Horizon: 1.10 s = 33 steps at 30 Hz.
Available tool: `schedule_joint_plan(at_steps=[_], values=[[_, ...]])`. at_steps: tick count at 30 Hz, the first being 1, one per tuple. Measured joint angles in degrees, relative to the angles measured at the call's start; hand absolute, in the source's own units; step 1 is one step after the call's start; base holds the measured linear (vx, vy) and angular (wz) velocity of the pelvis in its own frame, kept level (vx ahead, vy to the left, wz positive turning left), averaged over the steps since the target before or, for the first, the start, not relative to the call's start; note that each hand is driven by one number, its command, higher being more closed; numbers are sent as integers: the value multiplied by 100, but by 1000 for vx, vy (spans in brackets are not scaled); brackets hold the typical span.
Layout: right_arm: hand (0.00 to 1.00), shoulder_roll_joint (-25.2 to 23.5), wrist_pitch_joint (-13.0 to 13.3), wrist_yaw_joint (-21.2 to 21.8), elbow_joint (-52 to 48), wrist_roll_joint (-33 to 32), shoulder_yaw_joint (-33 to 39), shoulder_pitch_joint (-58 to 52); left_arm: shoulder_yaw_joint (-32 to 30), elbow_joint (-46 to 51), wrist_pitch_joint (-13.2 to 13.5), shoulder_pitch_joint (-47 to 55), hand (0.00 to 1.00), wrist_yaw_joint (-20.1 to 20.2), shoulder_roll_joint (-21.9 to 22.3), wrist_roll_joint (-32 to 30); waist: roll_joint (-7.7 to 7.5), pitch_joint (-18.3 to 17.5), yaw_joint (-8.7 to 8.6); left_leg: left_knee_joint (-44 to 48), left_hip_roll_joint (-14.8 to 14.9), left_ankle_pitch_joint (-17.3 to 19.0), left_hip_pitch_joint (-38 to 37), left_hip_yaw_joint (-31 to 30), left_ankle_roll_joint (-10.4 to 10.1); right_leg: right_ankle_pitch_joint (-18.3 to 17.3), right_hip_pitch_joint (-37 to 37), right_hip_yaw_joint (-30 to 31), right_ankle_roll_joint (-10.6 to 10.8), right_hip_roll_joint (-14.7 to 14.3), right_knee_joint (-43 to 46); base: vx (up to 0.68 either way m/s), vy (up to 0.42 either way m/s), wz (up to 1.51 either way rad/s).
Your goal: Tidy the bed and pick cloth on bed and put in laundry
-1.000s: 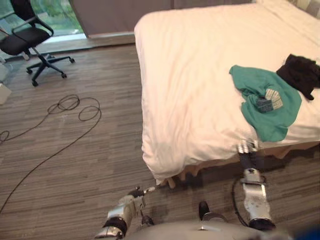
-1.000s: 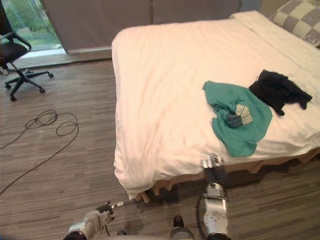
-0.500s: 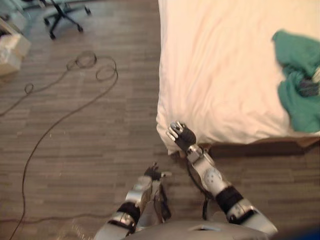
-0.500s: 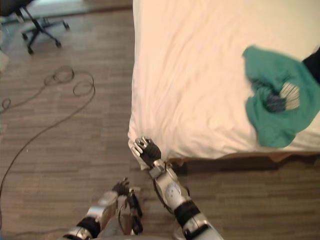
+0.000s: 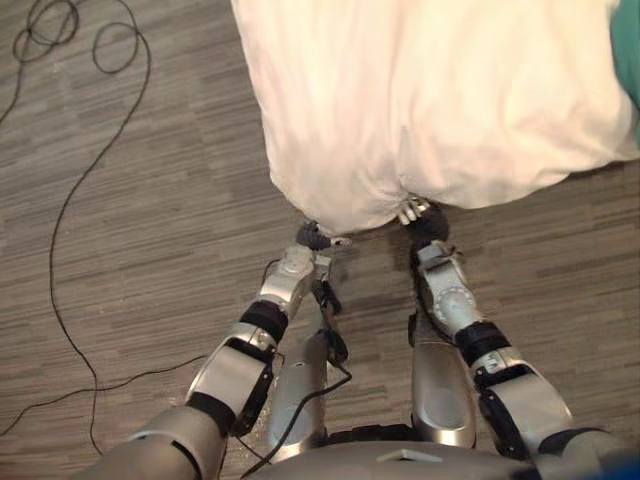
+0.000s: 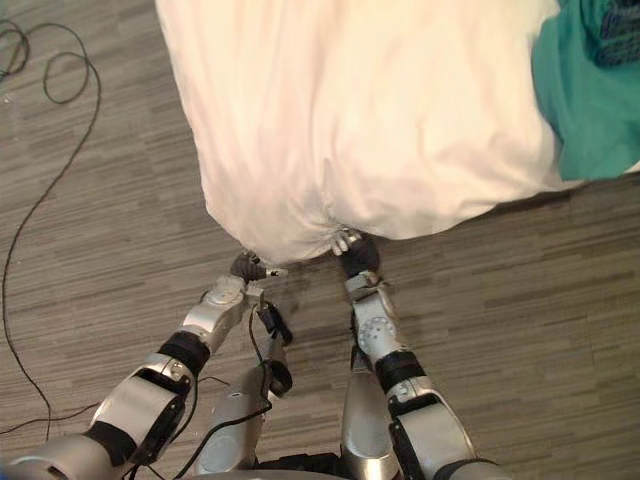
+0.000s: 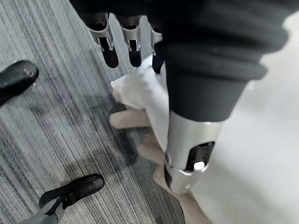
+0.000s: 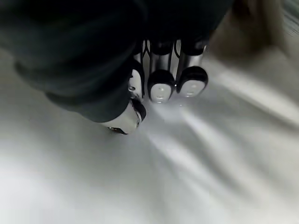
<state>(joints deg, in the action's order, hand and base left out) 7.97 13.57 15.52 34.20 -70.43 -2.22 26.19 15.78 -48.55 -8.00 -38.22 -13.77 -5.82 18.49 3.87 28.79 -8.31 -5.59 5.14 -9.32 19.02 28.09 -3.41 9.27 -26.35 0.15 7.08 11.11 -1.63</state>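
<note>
the sheet corner [image 5: 350,212] hangs between both hands: left hand [image 5: 312,237] just short of it, fingers [image 7: 110,49] straight and apart; right hand [image 5: 425,222] touches it, grip cannot be told.

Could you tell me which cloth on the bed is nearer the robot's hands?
The white sheet: left hand and right hand are at its hanging corner; the teal cloth lies farther right.

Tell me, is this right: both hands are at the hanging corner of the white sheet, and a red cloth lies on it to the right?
The cloth is green, not red, as the right eye view shows. The rest holds: the left hand and right hand are at the hanging corner of the white sheet, the cloth to the right.
</note>
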Motion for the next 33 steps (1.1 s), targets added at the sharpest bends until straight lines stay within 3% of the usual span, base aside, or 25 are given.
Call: schedule_joint_plan(at_steps=[8,13,18,22,25,29,33], values=[[100,466,55,253,-756,-385,1941,-413,-460,-16,-282,-116,0,33,-134,169,-59,35,142,-4,169,52,9,438,-62,28,-279,370,-46,-191,62,16,-23,-25],[100,916,62,612,-1152,-837,3271,-450,-1032,-187,-285,-105,0,493,-158,145,-84,48,147,-3,228,51,-82,547,-61,9,-248,372,-70,-252,116,36,-20,-8],[100,1107,171,1305,-2712,-1633,3990,-826,-1468,-367,-259,260,0,1043,-126,9,-138,37,143,-9,317,106,-599,624,-107,-132,242,301,-137,-325,174,11,-15,-4],[100,1022,122,1573,-3568,-1818,3909,-891,-1530,-512,-158,688,0,1208,67,-120,-199,-53,146,-27,320,201,-861,660,-106,-194,512,275,-119,-314,176,0,0,0],[100,756,-104,1511,-3797,-1798,3172,-897,-1471,-688,-120,1116,0,1262,321,-177,-187,-422,149,-27,284,217,-885,672,-102,-217,531,278,-104,-275,175,36,33,1],[100,234,-340,1097,-3783,-1305,1817,-757,-1117,-756,-81,1368,0,1200,623,-159,-54,-634,201,-3,264,199,-883,578,-107,-278,562,196,-108,-239,224,12,14,12],[100,-242,-183,618,-3623,-1097,911,-706,-825,-779,-43,1321,0,1093,785,-74,107,-675,294,-2,230,137,-619,366,-166,-422,288,34,-95,-162,506,-41,6,30]])
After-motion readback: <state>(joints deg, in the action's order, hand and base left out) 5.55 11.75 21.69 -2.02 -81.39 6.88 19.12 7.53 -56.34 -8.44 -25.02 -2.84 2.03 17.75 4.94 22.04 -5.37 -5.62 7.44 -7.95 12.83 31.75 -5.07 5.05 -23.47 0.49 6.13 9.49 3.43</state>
